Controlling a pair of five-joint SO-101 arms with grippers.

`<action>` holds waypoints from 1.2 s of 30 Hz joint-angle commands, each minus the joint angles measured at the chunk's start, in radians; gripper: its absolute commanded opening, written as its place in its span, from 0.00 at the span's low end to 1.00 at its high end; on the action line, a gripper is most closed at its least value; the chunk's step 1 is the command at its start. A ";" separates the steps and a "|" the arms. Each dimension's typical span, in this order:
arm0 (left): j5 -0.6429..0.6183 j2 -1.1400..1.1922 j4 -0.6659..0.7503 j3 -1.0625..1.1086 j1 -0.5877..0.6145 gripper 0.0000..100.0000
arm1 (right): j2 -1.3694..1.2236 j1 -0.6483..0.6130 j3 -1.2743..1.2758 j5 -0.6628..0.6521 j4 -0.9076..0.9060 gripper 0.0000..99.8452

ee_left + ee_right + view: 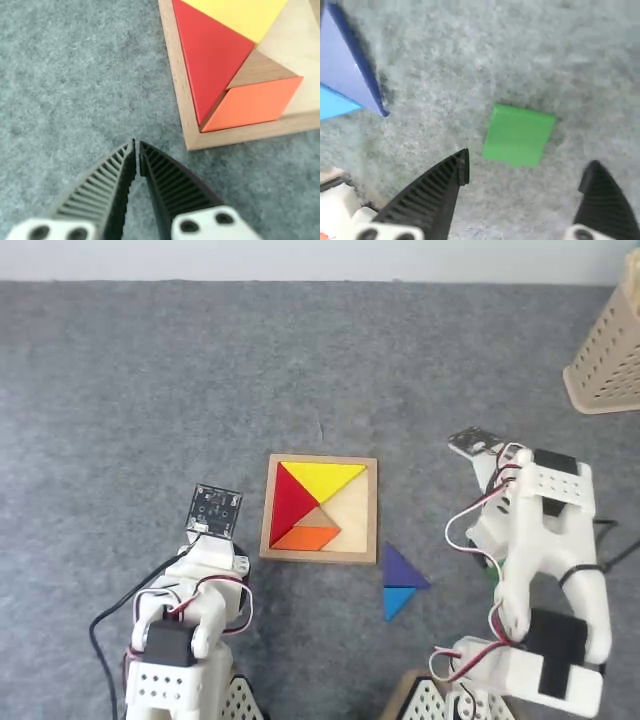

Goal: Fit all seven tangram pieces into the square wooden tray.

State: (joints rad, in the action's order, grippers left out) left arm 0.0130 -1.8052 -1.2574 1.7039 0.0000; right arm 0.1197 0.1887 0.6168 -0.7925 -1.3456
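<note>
The square wooden tray (371,508) lies mid-table holding a yellow triangle (322,478), a red triangle (291,503), a small wood-coloured triangle (320,517) and an orange parallelogram (306,537). To its right on the felt lie a purple triangle (401,567) and a blue triangle (396,599). A green square (518,134) lies flat on the felt just beyond my right gripper (527,170), whose fingers stand open and apart from it. My left gripper (137,150) is shut on nothing, hovering over the felt near the tray's corner (192,142).
A perforated beige container (608,350) stands at the far right. The purple triangle (345,65) and blue triangle (332,102) lie beside the green square. Grey felt covers the table all around the tray.
</note>
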 commanded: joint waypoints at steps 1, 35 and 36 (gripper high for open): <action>-0.008 -0.021 -0.006 -0.019 0.005 0.01 | -0.062 -0.004 -0.006 -0.023 0.053 0.35; -0.008 -0.021 -0.006 -0.019 0.005 0.01 | 0.025 -0.628 -0.419 0.402 -0.074 0.04; -0.008 -0.021 -0.006 -0.019 0.005 0.01 | -0.016 -0.654 -0.457 0.414 -0.073 0.04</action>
State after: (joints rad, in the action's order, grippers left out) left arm 0.0130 -1.8052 -1.2574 1.7039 -0.0015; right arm 0.1626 -0.3682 0.2992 -0.4273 -1.4039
